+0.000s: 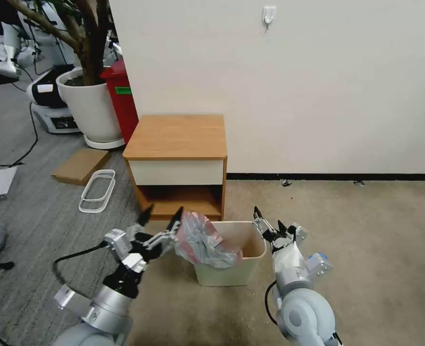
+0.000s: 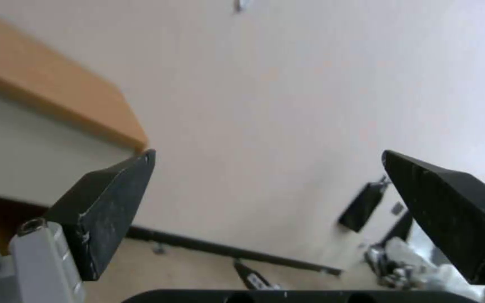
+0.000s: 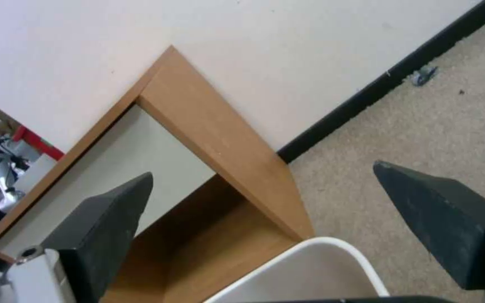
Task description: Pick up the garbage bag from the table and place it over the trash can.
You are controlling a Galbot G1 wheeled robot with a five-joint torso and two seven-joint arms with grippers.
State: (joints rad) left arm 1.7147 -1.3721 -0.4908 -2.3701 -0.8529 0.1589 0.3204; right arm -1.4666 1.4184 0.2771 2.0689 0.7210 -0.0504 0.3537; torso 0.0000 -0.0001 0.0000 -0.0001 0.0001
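1. In the head view the left tool sits low on the robot's left, its two black fingers spread apart and holding nothing; the left wrist view shows the same wide gap between the fingers, with bare wall beyond.
2. The one garbage bag lies crumpled over the left rim of the trash can, grey plastic with pinkish-red patches. It is just beside the left tool's nearer fingertip; contact between them cannot be made out.
3. The right tool hovers at the right rim of the trash can, jaws also parted and empty. In the right wrist view the can's rounded rim sits between and below the two fingers.
4. There is one trash can, standing on the carpet just in front of the counter; the bag covers only its left part, and the rest of the opening is uncovered.
5. The one counter stands against the white wall, with a white drawer front and an open lower shelf.
6. Farther to the left stand one white plant pot and one red bin.
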